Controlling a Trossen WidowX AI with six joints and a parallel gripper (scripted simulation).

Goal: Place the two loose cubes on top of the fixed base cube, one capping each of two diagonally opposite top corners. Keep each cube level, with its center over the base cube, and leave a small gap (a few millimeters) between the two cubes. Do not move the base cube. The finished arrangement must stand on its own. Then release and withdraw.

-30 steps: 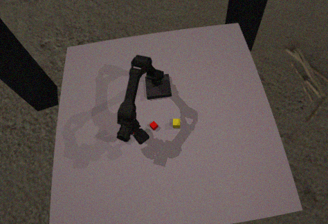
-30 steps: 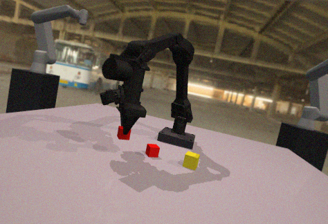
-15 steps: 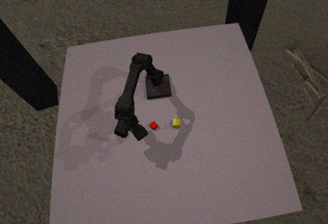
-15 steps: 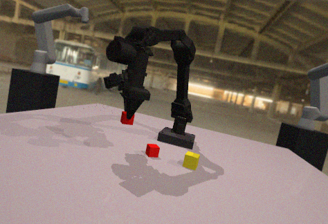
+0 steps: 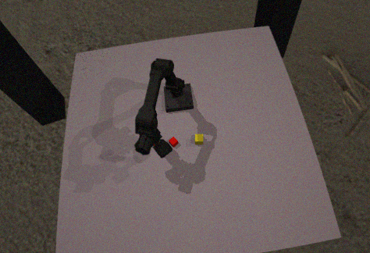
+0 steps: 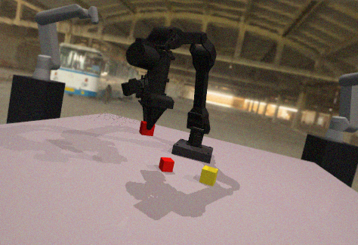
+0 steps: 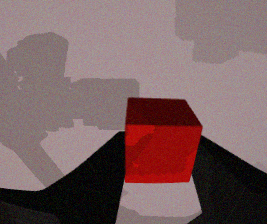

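Note:
My gripper is shut on a red cube and holds it level, well above the table. In the wrist view the cube sits between the two dark fingers. From the top view the gripper hides the held cube. A second red cube lies on the white table top, just right of the gripper. A yellow cube stands a little further right, apart from the red one.
The arm's dark base plate is bolted behind the cubes. Black pedestals stand off the table's corners, with grey arms on them in the exterior view. The table edges drop to the floor.

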